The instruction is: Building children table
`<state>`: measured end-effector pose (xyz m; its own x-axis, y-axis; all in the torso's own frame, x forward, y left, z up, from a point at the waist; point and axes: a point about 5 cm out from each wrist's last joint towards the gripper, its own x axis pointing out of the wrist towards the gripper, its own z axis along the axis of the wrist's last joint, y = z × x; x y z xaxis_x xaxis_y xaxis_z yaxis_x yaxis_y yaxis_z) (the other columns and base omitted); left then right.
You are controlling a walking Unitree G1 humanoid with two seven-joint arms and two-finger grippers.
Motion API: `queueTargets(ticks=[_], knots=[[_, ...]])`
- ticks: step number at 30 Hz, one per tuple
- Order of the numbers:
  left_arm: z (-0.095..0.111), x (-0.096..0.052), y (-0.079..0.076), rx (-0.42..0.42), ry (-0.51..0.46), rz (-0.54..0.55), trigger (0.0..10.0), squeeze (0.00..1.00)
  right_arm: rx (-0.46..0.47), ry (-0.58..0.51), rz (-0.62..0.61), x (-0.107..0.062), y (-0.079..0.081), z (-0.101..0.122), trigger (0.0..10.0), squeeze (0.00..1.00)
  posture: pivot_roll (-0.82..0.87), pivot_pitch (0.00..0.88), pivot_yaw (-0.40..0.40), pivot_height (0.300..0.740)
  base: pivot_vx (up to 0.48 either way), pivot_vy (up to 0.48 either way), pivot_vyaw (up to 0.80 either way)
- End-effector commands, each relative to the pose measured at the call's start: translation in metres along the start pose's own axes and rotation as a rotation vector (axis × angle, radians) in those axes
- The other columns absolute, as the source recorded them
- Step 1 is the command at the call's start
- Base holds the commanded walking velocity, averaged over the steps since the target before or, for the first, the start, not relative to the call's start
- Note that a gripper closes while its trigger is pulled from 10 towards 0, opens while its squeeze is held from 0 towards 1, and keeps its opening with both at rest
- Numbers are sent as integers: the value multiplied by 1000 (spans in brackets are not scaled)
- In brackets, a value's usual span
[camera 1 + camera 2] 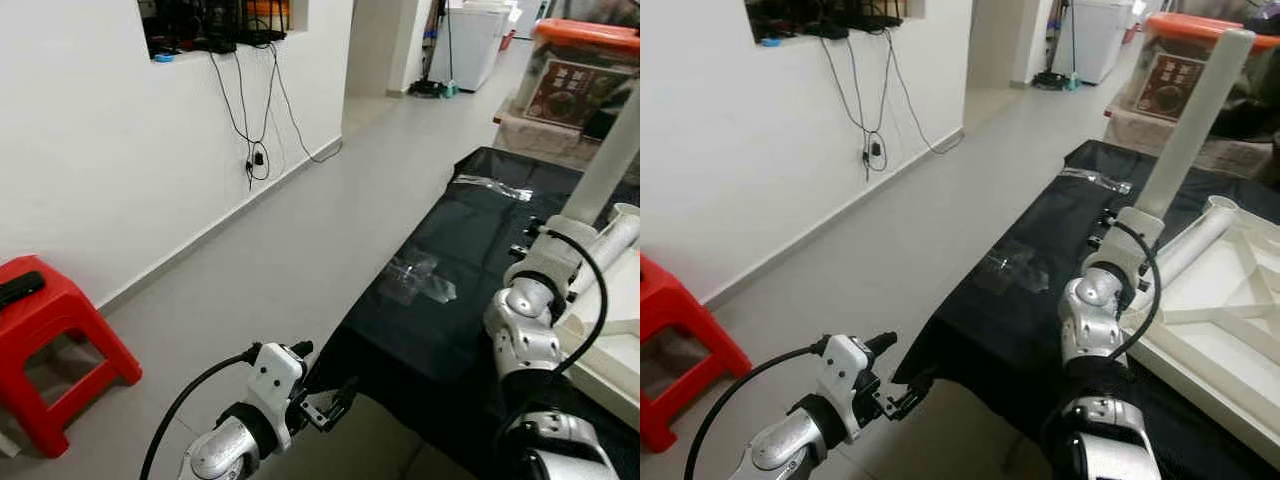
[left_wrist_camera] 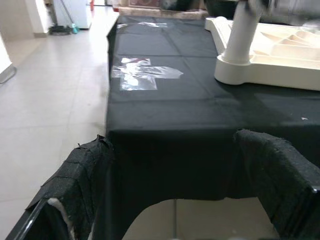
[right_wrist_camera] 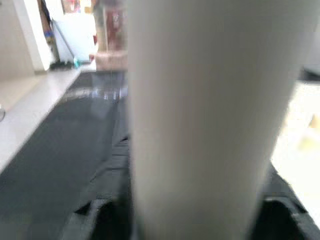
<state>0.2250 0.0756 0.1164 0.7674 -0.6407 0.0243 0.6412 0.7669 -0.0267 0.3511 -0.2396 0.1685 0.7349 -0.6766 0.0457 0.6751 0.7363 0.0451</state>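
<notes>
A black cloth (image 1: 1040, 330) covers a low surface that runs away from the robot along a pale grey floor (image 1: 290, 250), with patches of clear tape (image 1: 420, 280) stuck to it. On the cloth, at the robot's right, lies a cream plastic tabletop (image 1: 1240, 330), underside up, its ribs and a round corner socket showing. The right gripper (image 1: 1127, 232) is over the near edge of that tabletop, its fingers pressed around a cream table leg (image 1: 1195, 120) that stands nearly upright, leaning slightly away to the right (in the right wrist view the leg (image 3: 210, 115) sits directly between the dark fingers, blurred and very close). Another cream leg (image 1: 1195, 240) stands upright just beside the gripper, at the tabletop's corner. The left gripper (image 2: 185, 200) hovers low, near the front corner of the cloth, with its two black fingers (image 2: 80, 185) spread apart and nothing between them; the tabletop lies well beyond it, across the cloth. A red plastic stool (image 1: 50, 340) stands by the white wall at the left, and black cables (image 1: 250, 110) hang down that wall to a socket.
</notes>
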Motion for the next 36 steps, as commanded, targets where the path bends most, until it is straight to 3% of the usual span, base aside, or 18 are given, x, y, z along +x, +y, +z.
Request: queueTargets(ticks=[1, 2, 4, 5, 15, 27, 31, 34, 36], knots=[[-5, -2, -1, -9, 26, -6, 10000, 0, -22, 9, 12, -3, 1, -5, 10000, 1000, 101, 21, -43, 740, 0, 0, 0], [-5, -2, -1, -8, 26, -4, 10000, 0, -29, 10, 40, -14, 10, -9, 10000, 1000, 101, 24, -43, 740, 0, 0, 0], [-5, -2, -1, -8, 26, -4, 10000, 0, -29, 10, 40, -14, 10, -9, 10000, 1000, 101, 24, -43, 740, 0, 0, 0], [-5, -1, -1, -7, 25, -2, 10000, 0, -31, 8, 53, -18, 12, -11, 10000, 0, 101, 26, -43, 740, 0, 0, 0], [-4, 0, -1, -15, 21, -1, 10000, 0, -85, 63, 91, -35, 11, -32, 10000, 0, 92, 35, -45, 740, 0, 0, 0], [-4, 1, 0, -11, 18, 5, 10000, 0, -60, 105, 109, -41, 42, -30, 10000, 0, 97, 34, -51, 740, 0, 0, 0], [-4, 1, -1, -10, 16, 6, 10000, 0, -124, 70, 189, -42, 48, -26, 10000, 0, 102, 38, -56, 740, 0, 0, 0], [-4, 1, -1, -11, 16, 7, 10000, 0, -148, 69, 219, -42, 46, -28, 10000, 0, 95, 42, -51, 740, 0, 0, 0], [-3, 0, -1, -13, 16, 6, 10000, 0, -178, 85, 261, -41, 33, -35, 10000, 0, 94, 44, -55, 740, 0, 0, 0]])
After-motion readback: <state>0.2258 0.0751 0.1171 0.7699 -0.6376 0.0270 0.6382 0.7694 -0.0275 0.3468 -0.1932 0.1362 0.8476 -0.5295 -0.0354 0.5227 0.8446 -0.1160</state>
